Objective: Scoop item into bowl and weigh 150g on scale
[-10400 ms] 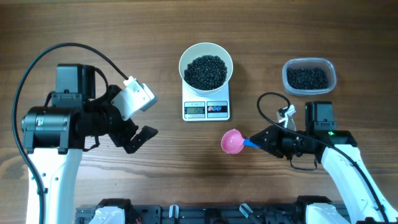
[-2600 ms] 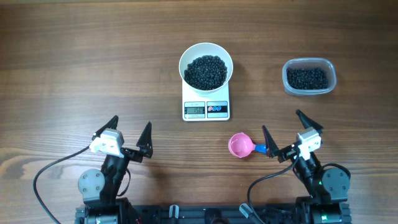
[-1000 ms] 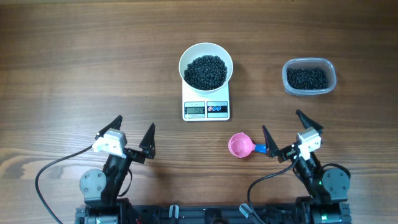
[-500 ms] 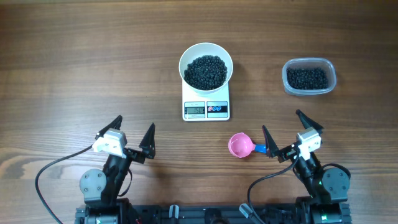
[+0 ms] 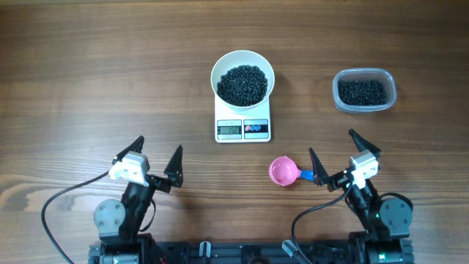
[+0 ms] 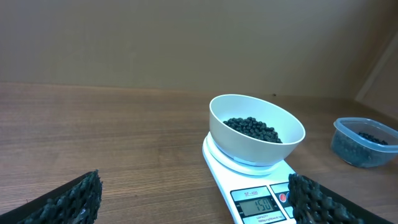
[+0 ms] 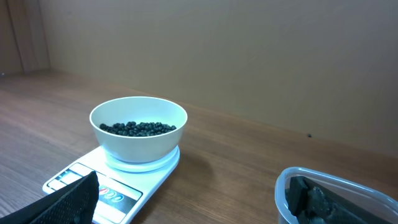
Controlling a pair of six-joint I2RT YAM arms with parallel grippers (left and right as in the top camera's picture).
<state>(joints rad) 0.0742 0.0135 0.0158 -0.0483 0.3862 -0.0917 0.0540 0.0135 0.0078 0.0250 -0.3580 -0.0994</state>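
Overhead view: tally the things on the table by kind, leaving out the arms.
Containers: 2, the bowl and the tub
Scale: 1
Scoop: 1
Total: 4

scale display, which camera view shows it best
Left wrist: the scale display faces the camera, close, digits legible. Overhead shows it small, its digits hard to read. Right wrist sees it slantwise at the frame's lower left, unreadable.
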